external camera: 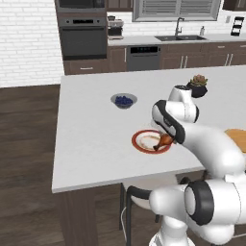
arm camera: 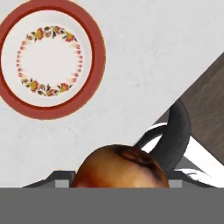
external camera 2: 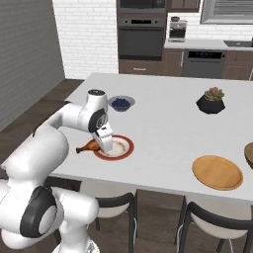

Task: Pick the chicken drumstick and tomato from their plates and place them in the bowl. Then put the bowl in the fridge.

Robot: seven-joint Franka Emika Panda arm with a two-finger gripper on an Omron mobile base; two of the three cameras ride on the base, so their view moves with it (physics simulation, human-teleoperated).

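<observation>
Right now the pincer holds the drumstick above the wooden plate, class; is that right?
Not quite. The pincer holds the chicken drumstick beside the white, red-rimmed plate, not the wooden plate, which lies far off along the counter. The right base view shows it.

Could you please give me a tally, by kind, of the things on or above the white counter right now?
Plates: 2, red-rimmed plate, wooden plate
Bowls: 2, blueberry bowl, wooden bowl
Plant pots: 1, black pot
Food: 1, chicken drumstick
Total: 6
</observation>
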